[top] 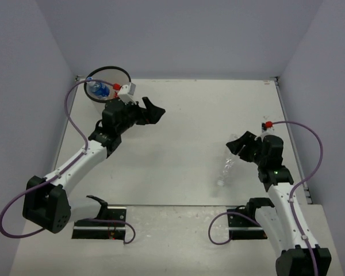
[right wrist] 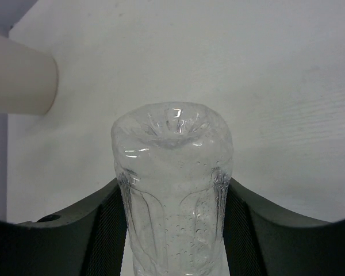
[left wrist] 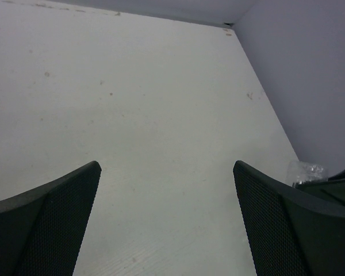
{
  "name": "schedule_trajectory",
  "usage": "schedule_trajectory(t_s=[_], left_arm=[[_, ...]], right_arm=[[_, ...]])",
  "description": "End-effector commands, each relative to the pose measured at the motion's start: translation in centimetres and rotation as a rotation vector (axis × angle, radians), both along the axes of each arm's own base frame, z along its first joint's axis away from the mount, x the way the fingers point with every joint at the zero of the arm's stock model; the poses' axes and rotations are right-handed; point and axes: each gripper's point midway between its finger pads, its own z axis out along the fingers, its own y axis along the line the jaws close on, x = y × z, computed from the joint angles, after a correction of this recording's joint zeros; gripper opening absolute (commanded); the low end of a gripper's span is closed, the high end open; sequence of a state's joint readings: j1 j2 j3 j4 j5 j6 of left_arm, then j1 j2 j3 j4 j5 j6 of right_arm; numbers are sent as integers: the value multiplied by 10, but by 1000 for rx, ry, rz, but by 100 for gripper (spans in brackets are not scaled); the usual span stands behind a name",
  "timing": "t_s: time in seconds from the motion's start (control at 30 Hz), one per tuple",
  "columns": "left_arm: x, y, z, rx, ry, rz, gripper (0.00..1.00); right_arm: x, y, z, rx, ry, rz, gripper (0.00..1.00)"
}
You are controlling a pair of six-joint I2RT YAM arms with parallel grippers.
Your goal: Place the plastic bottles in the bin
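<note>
Pale walls are boxing in the white table, and we are working on the plain clear bottle, lying at about 4 o'clock from the table's middle in the overhead view. Our right gripper is clamping it: both mesh-faced fingers are pressing its sides, with its dimpled base pointing toward the wrist camera. We cannot tell whether it is off the surface.

We are judging the next move to be a short carry toward the table's middle, to hand the bottle to our left gripper. The bin is standing at 10 o'clock, with a blue-labelled bottle in it. To do it well, we are wanting a firm squeeze that is not crushing, since thin plastic is likely to buckle or slip, and later a path clearing the black rim. Our left gripper is hanging spread wide beside the bin and holding nothing, so we are bringing it over to take the bottle.
</note>
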State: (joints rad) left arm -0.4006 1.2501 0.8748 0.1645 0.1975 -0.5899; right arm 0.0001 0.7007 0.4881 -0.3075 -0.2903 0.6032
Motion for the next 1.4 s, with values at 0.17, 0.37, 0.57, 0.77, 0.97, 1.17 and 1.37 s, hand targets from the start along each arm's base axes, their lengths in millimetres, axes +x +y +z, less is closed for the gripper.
schedule_trajectory(t_s=[0.17,0.37,0.57,0.77,0.97,1.17,1.37], left_arm=[[-96,-86,43,-62,-276,-693,100],[-129,-127,32,-89,-265,-828,100],[-135,-150,22,-103,-228,-880,100],[-143,-159,22,-141,-217,-909,100],[-150,-169,31,-192,-234,-954,100],[-149,-181,22,-172,-191,-945,100],[-142,-180,15,-145,-175,-892,88]], right_arm=[[7,87,107,117,-330,359,8],[10,120,146,207,-406,447,0],[15,133,180,298,-471,432,0],[11,139,204,402,-531,433,0],[11,152,199,429,-544,436,0],[24,168,192,417,-529,441,0],[20,193,199,425,-537,553,0]])
